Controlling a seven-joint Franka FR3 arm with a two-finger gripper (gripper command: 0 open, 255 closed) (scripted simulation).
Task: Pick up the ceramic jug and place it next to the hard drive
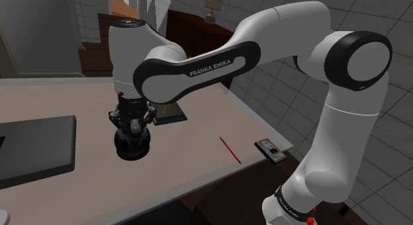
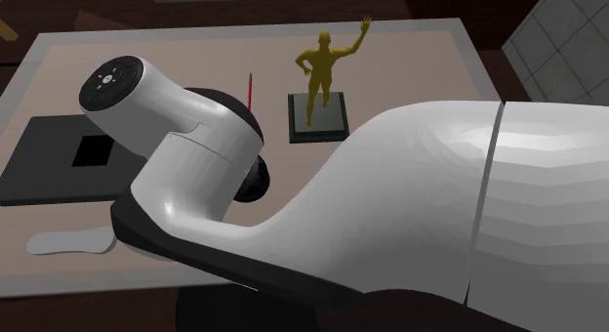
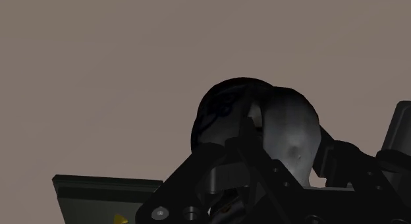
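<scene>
- Black jug (image 1: 132, 147) is down low at the tan surface (image 1: 192, 177), right under the end effector (image 1: 133, 129).
- End effector comes down onto the jug's top; I cannot tell if it is clamped or apart.
- Hard drive (image 1: 271, 149) lies well apart from the jug, by the surface's edge.
- Thin red pen (image 1: 230, 151) lies between jug and hard drive.
- Gold statue (image 2: 327, 62) stands near the jug.
</scene>
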